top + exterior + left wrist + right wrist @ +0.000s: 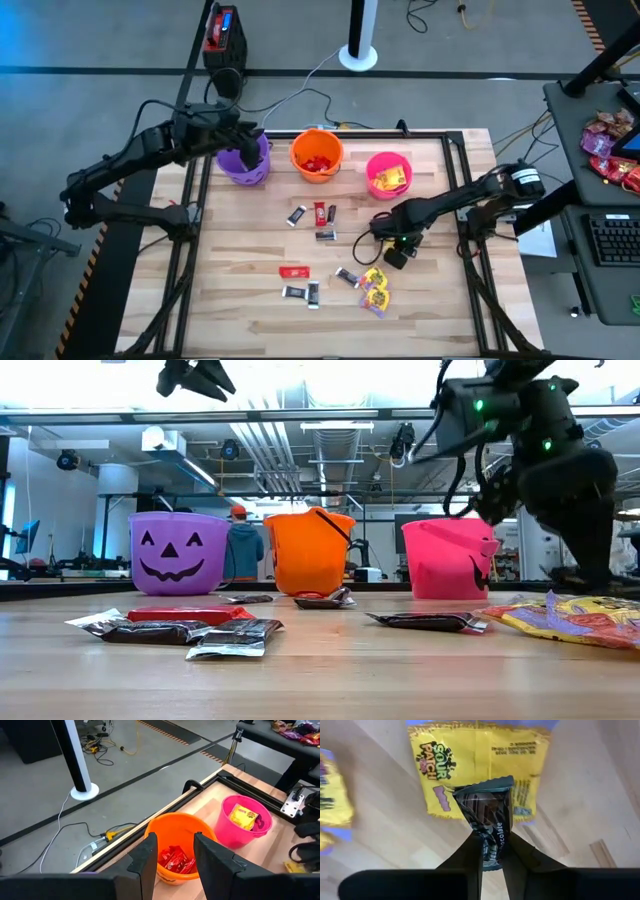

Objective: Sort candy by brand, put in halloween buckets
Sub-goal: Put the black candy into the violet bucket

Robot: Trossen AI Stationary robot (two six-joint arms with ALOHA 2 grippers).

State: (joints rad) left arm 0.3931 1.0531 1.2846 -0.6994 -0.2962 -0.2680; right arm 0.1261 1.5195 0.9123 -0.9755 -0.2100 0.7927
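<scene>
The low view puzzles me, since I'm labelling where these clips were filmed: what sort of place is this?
Probably a robotics lab or workshop. Bare pipes and ducts run under the ceiling, cables trail across a grey concrete floor, and the wooden table sits in a black metal frame.

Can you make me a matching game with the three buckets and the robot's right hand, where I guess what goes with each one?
Things:
1. orange bucket
2. pink bucket
3. purple bucket
4. right hand

What goes with it:
A. pinching a dark chocolate bar
B. has a smiling pumpkin face on its side
C. red candies lie inside
D. a yellow packet lies inside

Pairs: 1-C, 2-D, 3-B, 4-A
</scene>
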